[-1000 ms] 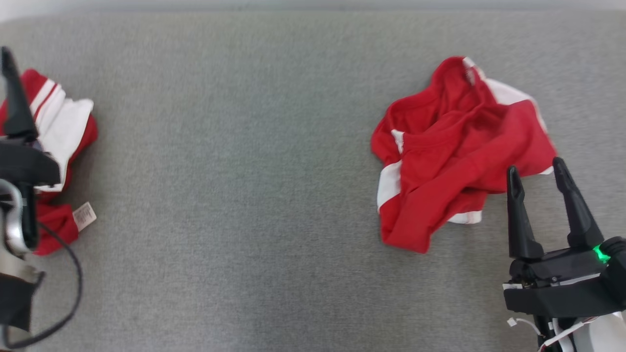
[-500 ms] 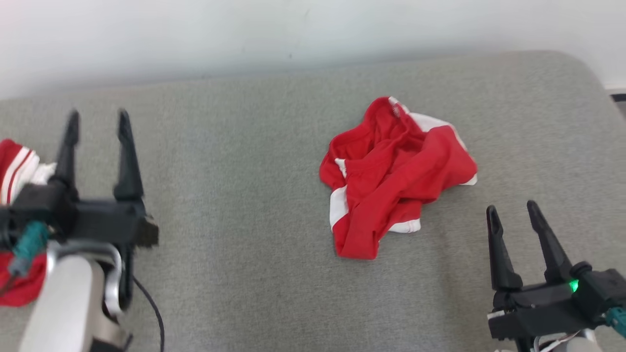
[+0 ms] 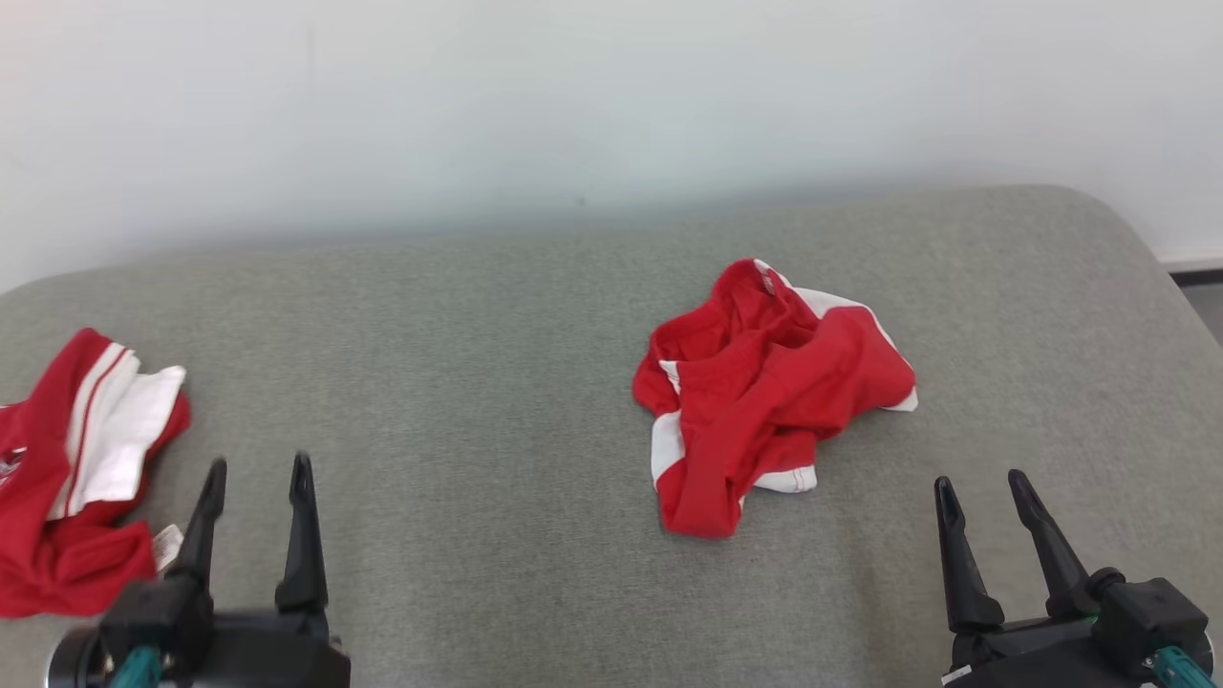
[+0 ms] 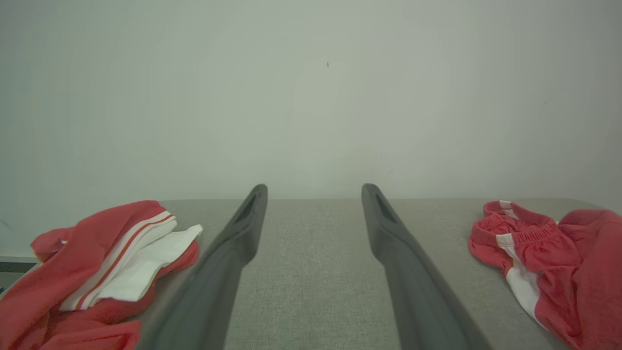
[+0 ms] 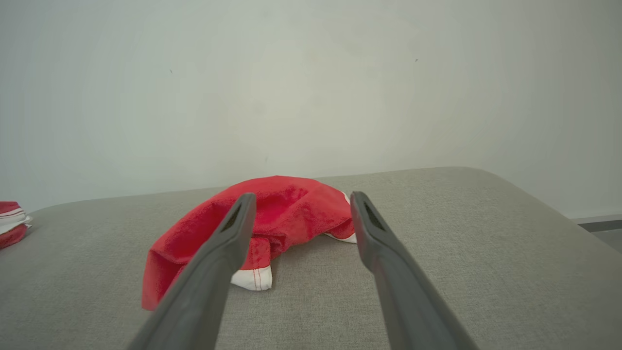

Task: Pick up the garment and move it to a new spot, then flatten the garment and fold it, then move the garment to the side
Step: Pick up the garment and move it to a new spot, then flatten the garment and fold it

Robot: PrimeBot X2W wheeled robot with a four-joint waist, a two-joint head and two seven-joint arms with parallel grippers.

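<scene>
A crumpled red garment with white panels [image 3: 764,401] lies right of centre on the grey cushion [image 3: 478,401]. In the right wrist view the garment [image 5: 282,209] sits just beyond my right gripper [image 5: 302,197], and in the left wrist view it [image 4: 549,257] is at the far right. My right gripper [image 3: 980,483] stands open at the lower right, apart from the cloth and holding nothing. At the lower left my left gripper [image 3: 260,468] is open too, its fingers [image 4: 233,243] spread over bare cushion.
A second red and white striped garment [image 3: 86,459] lies at the cushion's left edge, left of my left gripper, also in both wrist views [image 4: 97,262] [image 5: 12,221]. A pale wall [image 3: 611,96] rises behind the cushion, whose rounded right corner [image 3: 1137,248] drops away.
The head view has tilted up and drawn back, bringing the wall into sight. My left gripper has come away from the left garment toward the front. Both grippers stay open; the garments lie still.
</scene>
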